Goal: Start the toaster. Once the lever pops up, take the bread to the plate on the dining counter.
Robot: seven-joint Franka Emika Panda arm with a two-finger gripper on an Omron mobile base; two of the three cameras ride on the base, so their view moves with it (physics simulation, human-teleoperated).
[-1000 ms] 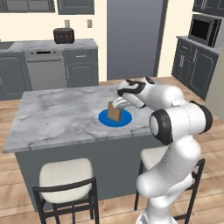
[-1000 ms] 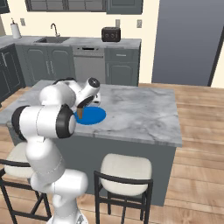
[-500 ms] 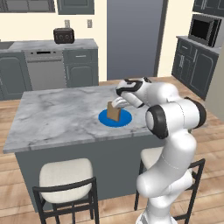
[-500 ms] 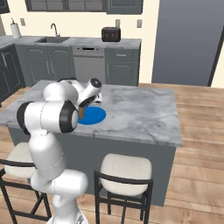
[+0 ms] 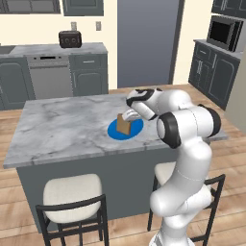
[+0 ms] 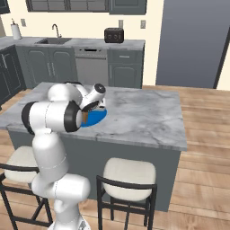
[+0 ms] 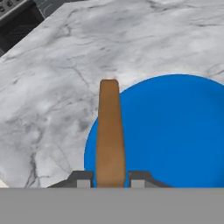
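The bread (image 7: 109, 131), a thin tan-brown slice, stands on edge between my gripper's (image 7: 110, 178) two fingertips, but the gripper is open around it. It sits over the left part of the blue plate (image 7: 175, 131) on the marble dining counter (image 7: 52, 87). From the left base, the bread (image 5: 124, 125) stands upright at the plate (image 5: 137, 126) between the open fingers; whether its lower edge touches the plate I cannot tell. The dark toaster (image 5: 70, 39) stands far off on the back counter, its lever too small to make out. The right base view also shows plate (image 6: 98, 116) and toaster (image 6: 114, 35).
Two white-cushioned stools (image 5: 72, 192) (image 6: 128, 173) stand at the near side of the dining counter (image 5: 62, 125). A dishwasher (image 5: 50, 77) and grey cabinets line the back wall, with a sink (image 6: 53, 40) to the left. A microwave (image 5: 222, 32) sits at the right.
The arm's elbow has shifted a little. The bread stands upright at the plate, and the gripper has let go.
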